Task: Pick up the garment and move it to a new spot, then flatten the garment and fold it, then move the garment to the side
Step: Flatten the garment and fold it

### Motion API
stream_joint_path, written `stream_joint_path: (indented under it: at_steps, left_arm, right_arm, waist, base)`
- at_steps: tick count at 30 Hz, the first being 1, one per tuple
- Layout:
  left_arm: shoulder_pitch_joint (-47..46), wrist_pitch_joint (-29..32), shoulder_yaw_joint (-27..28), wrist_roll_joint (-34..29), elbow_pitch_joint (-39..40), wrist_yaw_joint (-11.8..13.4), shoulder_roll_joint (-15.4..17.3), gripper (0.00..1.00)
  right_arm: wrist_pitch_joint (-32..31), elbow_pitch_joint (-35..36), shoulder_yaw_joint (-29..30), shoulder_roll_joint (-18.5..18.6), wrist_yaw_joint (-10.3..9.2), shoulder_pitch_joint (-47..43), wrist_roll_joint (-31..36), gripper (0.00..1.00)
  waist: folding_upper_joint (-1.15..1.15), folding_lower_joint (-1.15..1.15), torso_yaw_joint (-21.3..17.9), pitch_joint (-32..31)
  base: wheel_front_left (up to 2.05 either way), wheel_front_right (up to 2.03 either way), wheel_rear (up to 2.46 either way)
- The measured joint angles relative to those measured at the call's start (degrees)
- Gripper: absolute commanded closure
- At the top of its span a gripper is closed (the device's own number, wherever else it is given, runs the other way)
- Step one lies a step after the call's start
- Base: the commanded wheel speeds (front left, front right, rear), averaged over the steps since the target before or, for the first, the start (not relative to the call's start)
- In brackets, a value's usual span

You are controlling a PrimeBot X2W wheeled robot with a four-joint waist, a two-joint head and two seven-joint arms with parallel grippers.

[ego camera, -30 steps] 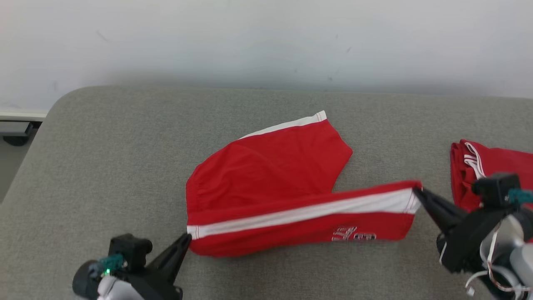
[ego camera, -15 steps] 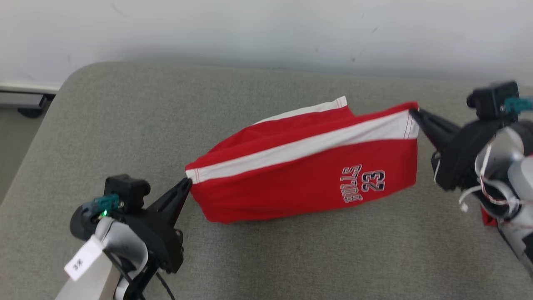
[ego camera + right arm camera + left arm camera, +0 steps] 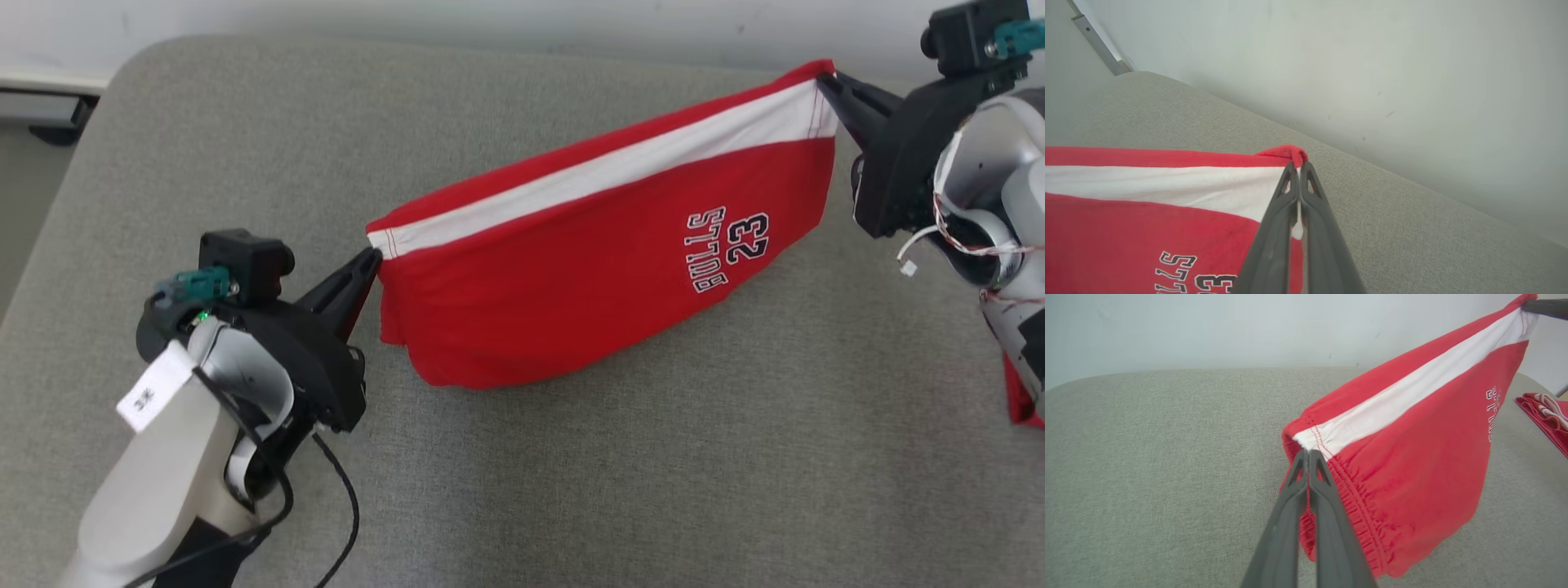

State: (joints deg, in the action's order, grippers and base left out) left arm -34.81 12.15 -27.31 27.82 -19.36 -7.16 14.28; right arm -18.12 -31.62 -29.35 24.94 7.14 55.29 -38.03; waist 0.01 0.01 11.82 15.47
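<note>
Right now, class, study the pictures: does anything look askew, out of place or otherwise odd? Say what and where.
The red shorts hang askew: the right gripper holds its stripe end higher than the left gripper holds the waistband end, so the lettering slants. Nothing looks torn or spilled. A second red garment lies at the side.

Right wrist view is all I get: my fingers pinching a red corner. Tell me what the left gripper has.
Observer: The left gripper is shut on the elastic waistband end of the red shorts, right at the white stripe.
Operator: Name anything else lying on that surface.
Observer: Another red garment with white trim lies on the grey cushion, off to the robot's right.
</note>
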Motion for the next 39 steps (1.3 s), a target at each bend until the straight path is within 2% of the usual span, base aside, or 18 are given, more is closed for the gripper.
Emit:
stream_joint_path:
  at_steps: [9,17,30,31,32,33,34,39]
  left_arm:
    - [-6.30,-1.19,-1.75,1.52,-6.03,0.00,-2.13,1.00]
    - [-10.76,-3.53,-3.37,1.71,-10.76,0.00,-3.77,1.00]
    - [-14.28,-8.26,-5.80,2.43,-18.46,0.00,-5.99,1.00]
    - [-14.46,-8.76,-5.97,2.49,-19.06,0.00,-6.15,1.00]
    - [-14.73,-9.22,-6.06,2.55,-19.76,0.00,-6.30,0.63]
    - [-14.90,-9.70,-6.08,2.56,-20.34,0.00,-6.36,0.34]
    - [-14.96,-10.25,-6.05,2.56,-20.85,0.00,-6.46,0.00]
    - [-14.95,-12.41,-6.31,2.60,-22.76,0.00,-6.89,0.00]
  right_arm:
    - [1.77,-5.80,-4.17,-0.27,0.00,6.22,0.02,1.00]
    - [6.05,-9.90,-6.65,-0.70,0.00,10.60,0.78,1.00]
    - [11.44,-16.81,-12.37,-3.21,0.01,13.37,1.03,1.00]
    - [11.91,-17.41,-12.49,-3.30,0.01,13.41,1.03,0.96]
    - [12.18,-18.36,-12.68,-3.53,0.01,13.43,1.02,0.09]
    - [12.41,-18.86,-13.11,-3.57,0.01,13.41,1.02,0.00]
    - [12.91,-19.22,-13.49,-3.55,0.01,13.41,1.01,0.00]
    - [14.93,-20.93,-14.39,-3.26,0.01,13.39,0.74,0.00]
  waist:
    - [0.00,0.00,1.06,5.40]
    - [0.01,0.00,2.29,9.30]
    - [0.00,-0.01,4.36,11.20]
    - [0.00,-0.01,4.37,11.20]
    - [0.00,-0.01,4.37,11.15]
    - [0.00,-0.01,4.35,11.04]
    - [0.00,-0.01,4.32,10.95]
    - [0.00,-0.01,4.23,10.09]
  base:
    - [0.00,0.00,0.00]
    - [0.00,0.00,0.00]
    - [0.00,0.00,0.00]
    - [0.00,0.00,0.00]
    - [0.00,0.00,0.00]
    - [0.00,0.00,0.00]
    - [0.00,0.00,0.00]
    - [0.00,0.00,0.00]
